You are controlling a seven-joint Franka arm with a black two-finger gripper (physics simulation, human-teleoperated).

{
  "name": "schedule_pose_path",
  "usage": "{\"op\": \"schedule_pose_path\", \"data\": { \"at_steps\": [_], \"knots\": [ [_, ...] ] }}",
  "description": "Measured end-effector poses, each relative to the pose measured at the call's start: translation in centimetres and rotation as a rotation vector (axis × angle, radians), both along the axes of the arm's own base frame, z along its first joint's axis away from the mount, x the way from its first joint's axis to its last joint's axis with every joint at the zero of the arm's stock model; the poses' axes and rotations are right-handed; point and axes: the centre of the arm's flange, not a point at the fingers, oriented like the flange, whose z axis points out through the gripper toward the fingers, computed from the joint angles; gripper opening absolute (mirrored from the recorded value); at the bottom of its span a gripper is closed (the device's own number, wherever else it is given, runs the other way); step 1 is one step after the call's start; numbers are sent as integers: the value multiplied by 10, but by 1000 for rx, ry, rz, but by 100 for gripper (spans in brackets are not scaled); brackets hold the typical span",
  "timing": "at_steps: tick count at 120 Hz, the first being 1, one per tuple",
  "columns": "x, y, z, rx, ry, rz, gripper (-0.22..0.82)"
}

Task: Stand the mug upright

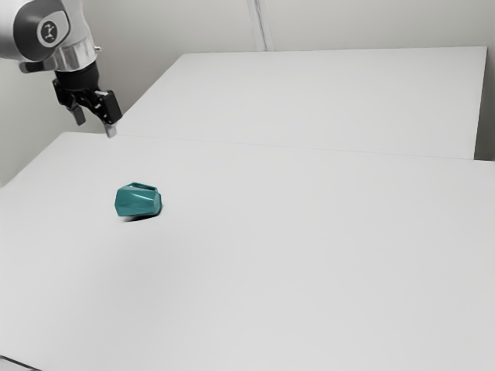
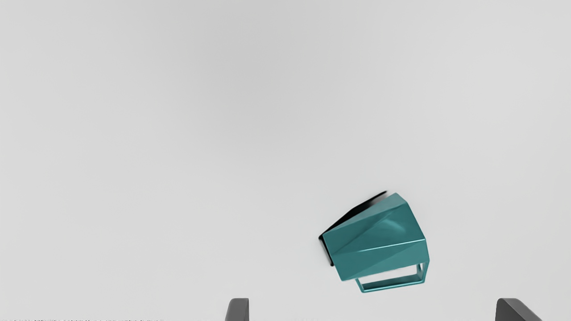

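One mug (image 2: pixel 379 240) on its side, below the gripper (image 1: pixel 95 127)

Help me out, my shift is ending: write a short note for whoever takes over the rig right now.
Gripper: open, holding nothing, raised above the table and off the mug.
Mug: teal, lying on its side on the table, its handle out to the side nearer the gripper.
Done: no part of the righting shows; the mug is neither gripped nor upright.
Left: grip the mug, turn it upright, set it on its base and let go.
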Motion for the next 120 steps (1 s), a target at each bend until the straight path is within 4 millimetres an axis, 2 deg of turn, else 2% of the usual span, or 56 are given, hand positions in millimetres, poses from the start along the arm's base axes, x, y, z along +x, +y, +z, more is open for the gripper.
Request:
{"op": "schedule_pose_path", "data": {
  "at_steps": [22,37,41,52,64,75,105,120],
  "knots": [
    [-4,3,1,-3,-6,6,60],
    [-22,19,12,-10,-26,36,60],
    [-28,30,14,-29,-34,62,61],
    [-47,84,10,-145,-51,202,60],
    [-67,139,-13,-275,-47,353,60],
    [-68,175,-43,-376,-36,454,60],
    [-46,234,-135,-594,-10,637,60],
    [-33,246,-176,-643,3,687,60]
  ]
}}
